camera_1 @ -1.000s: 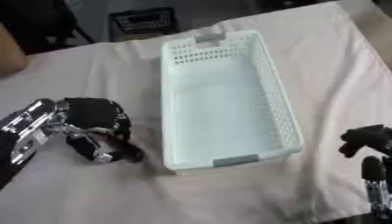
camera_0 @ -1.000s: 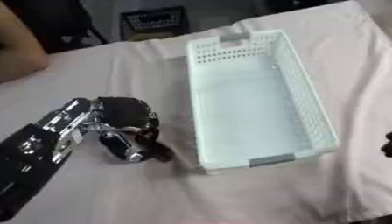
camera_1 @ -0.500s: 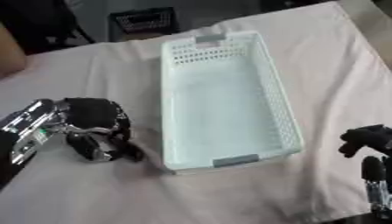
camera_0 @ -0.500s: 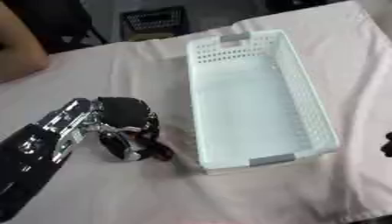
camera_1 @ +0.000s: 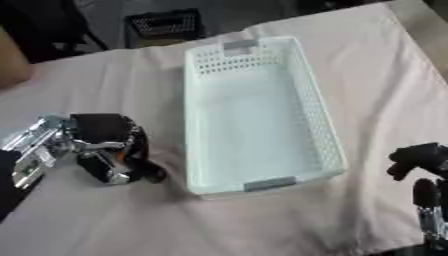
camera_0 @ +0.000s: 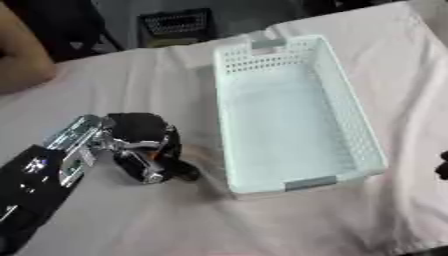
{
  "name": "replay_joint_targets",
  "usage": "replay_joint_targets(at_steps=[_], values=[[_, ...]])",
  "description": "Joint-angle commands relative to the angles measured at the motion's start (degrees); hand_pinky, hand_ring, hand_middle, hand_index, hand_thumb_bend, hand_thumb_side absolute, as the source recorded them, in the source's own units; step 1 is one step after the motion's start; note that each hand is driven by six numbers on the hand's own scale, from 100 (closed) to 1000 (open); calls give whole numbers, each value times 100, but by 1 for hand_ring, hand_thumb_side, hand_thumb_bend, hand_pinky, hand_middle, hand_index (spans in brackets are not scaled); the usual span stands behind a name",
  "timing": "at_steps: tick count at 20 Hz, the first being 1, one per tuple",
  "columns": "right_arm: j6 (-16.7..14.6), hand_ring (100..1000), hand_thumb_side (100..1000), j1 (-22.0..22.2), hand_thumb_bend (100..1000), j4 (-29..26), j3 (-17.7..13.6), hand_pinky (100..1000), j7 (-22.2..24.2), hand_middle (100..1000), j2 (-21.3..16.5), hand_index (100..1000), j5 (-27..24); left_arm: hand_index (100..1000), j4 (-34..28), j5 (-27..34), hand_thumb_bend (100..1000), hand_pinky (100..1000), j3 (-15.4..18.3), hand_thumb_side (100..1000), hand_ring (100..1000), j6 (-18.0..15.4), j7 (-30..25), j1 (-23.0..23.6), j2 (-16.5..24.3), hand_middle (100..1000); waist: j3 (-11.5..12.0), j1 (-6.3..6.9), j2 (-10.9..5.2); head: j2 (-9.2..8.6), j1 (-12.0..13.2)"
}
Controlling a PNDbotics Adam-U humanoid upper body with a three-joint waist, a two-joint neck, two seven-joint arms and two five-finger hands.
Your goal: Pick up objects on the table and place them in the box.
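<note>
Shifted little since a second ago: left hand (camera_0: 144, 150) stayed low on the cloth (camera_0: 131, 215) beside the box (camera_0: 293, 117), fingers bent downward; box lay where it had lain.

Left eye view: seen at left of centre, left hand, black with silver joints, fingers curled down toward the cloth, fingertips close to the box's near left corner but apart from it. Could not tell whether anything sat inside the curl; nothing distinct made out under the fingers. Forearm (camera_0: 39, 180) ran in from the lower left edge. Lay lengthwise up the middle, pale open-mesh box, grey tabs on near and far ends, floor bare. Showed at the right edge, only a dark sliver of the right hand. Stood beyond the table's far edge, a dark crate (camera_0: 178, 24).

Right eye view: same layout, moved leftward. Rested near the lower right corner, right hand (camera_1: 420, 162), well apart from the box, dark fingers bent inward, holding nothing. Appeared again at left, left hand, fingers curled downward just beside the box's near left corner. Covered the whole table, pale pinkish cloth, wrinkled slightly near the box. Made out no loose object on it in either view.
</note>
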Motion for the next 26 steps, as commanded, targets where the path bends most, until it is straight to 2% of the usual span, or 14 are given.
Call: replay_joint_targets(at_steps=[1,9,14,20,26], values=[[-1,474,787,-44,100,-123,-19,371,12,596,-15,759,-37,520,79,73,100,538,-2,336,213,-237,-420,43,75,348,-3,-41,-42,-37,-13],[-5,474,787,-45,100,-123,-29,372,-1,596,-13,759,-27,496,-182,496,100,523,154,260,181,11,-407,187,134,321,9,-45,-31,-61,-35],[-2,474,787,-47,100,-123,-42,372,-14,596,1,759,-17,494,-470,1396,100,509,494,280,153,501,-408,455,34,310,26,-57,-16,-84,-68],[4,474,787,-38,100,-123,-50,372,-22,596,10,759,-3,492,-826,2495,100,499,898,294,137,1138,-518,545,-30,302,51,-70,-13,-104,-87],[6,475,787,-32,100,-123,-57,372,-31,596,20,760,8,489,-994,3004,100,497,1203,285,130,1512,-526,531,-66,297,66,-80,-9,-123,-95]])
